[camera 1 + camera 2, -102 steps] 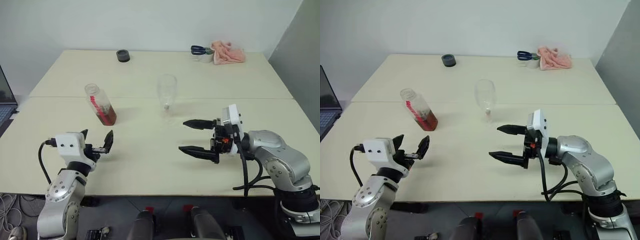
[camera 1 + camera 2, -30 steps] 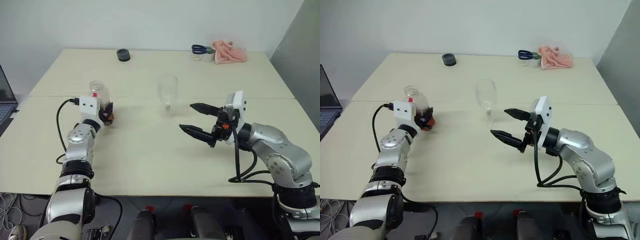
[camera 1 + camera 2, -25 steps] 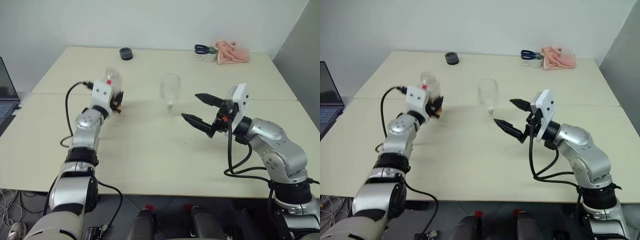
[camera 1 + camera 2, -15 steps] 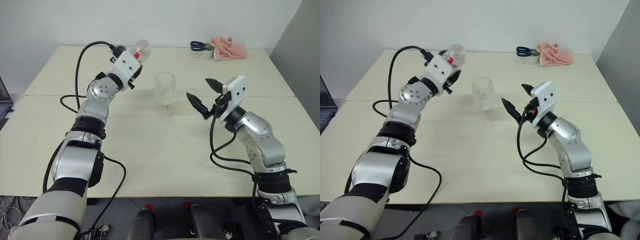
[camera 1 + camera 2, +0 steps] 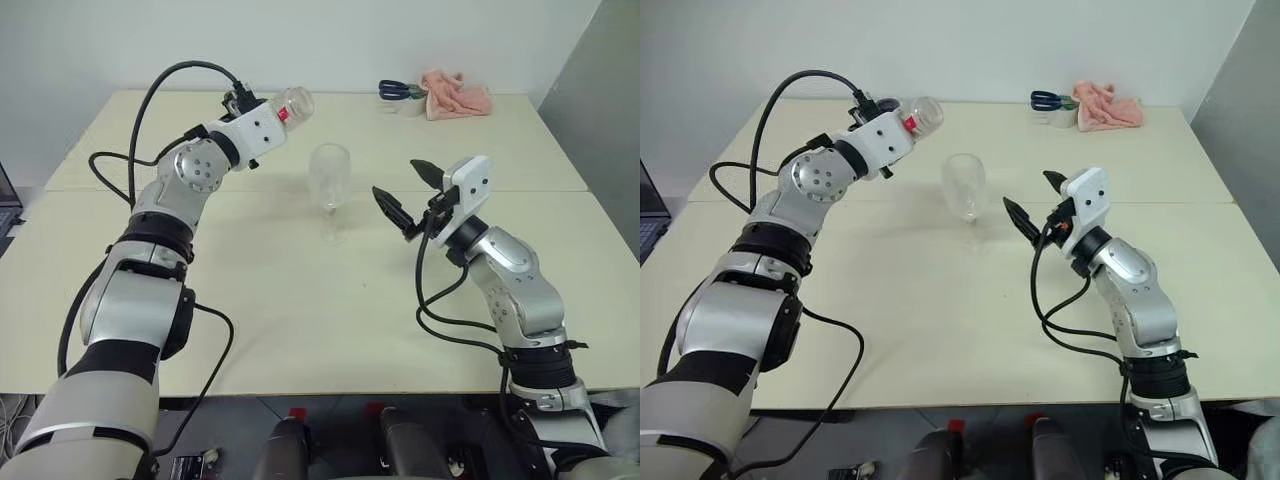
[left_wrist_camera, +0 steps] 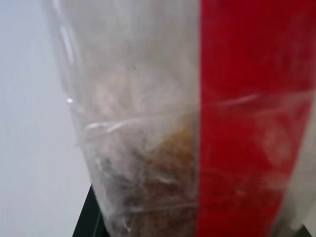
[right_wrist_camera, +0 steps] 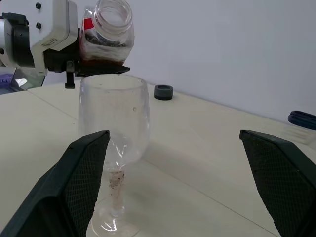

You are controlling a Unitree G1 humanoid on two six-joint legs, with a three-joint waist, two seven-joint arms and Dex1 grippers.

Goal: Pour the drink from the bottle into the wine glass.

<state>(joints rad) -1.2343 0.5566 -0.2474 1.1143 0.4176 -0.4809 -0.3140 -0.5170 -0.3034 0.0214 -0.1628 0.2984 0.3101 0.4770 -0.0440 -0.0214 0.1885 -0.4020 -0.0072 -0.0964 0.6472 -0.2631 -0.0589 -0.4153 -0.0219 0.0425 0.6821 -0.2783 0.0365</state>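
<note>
My left gripper point(image 5: 272, 116) is shut on the bottle point(image 5: 291, 102), a clear uncapped one with a red label. It holds the bottle in the air, up and to the left of the wine glass point(image 5: 331, 176), tipped with its open mouth toward the glass. The reddish-brown drink point(image 7: 100, 53) lies in the bottle's lower part. The glass stands upright on the table, and only some dark brown specks low in it can be made out. My right gripper point(image 5: 397, 177) is open just to the right of the glass; in the right wrist view its fingers point(image 7: 81, 185) stand either side of the glass without touching it.
A pink cloth point(image 5: 456, 96) and blue-handled scissors point(image 5: 397, 91) lie at the table's far right corner. A dark ring point(image 7: 163, 91) sits on the table point(image 5: 300, 300) behind the glass. A laptop edge point(image 5: 4, 188) shows at the far left.
My left gripper has lifted the bottle off the table, carried it right toward the glass and tipped it over. My right gripper has come closer to the glass, still open.
</note>
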